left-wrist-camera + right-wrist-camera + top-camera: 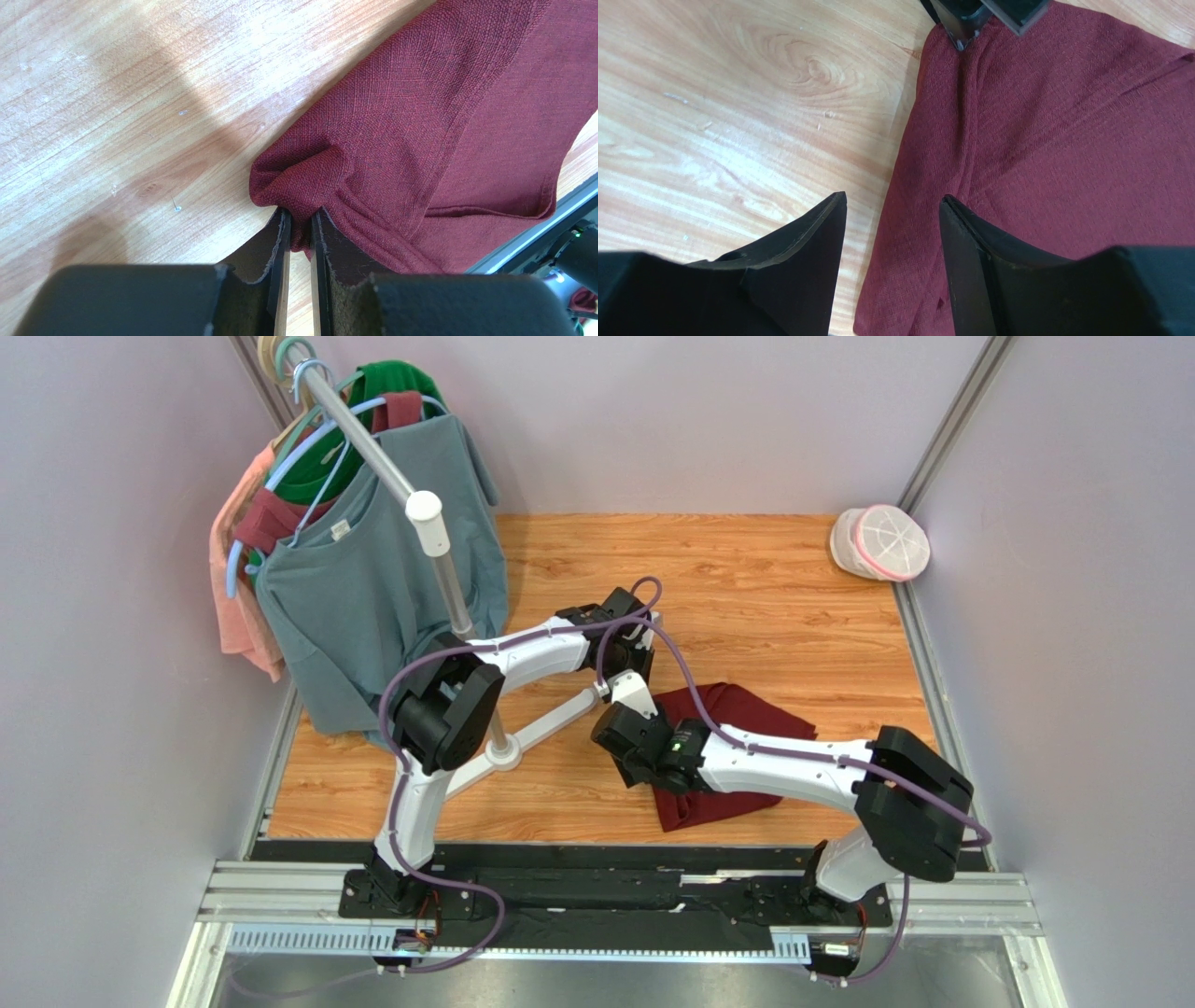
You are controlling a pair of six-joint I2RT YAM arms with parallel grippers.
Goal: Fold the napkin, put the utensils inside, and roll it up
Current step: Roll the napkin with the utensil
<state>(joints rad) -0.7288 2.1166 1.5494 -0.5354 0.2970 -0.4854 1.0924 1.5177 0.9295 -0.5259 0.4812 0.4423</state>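
napkin (421, 105) corner between left fingers (283, 234), right fingers (826, 234) apart astride its edge

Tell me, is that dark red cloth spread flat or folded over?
Folded over, not flat: the napkin shows one layer lying over another with a hem below, and the left gripper pinches a bunched corner.

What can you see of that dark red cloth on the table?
The napkin is plain maroon woven fabric, coarse-textured with a stitched hem and no pattern. It lies rumpled and partly folded over itself on the wooden table, partly hidden beneath the right arm. The left jaws are shut on a bunched fold at its edge. The right jaws stand open over another edge, contact unclear.
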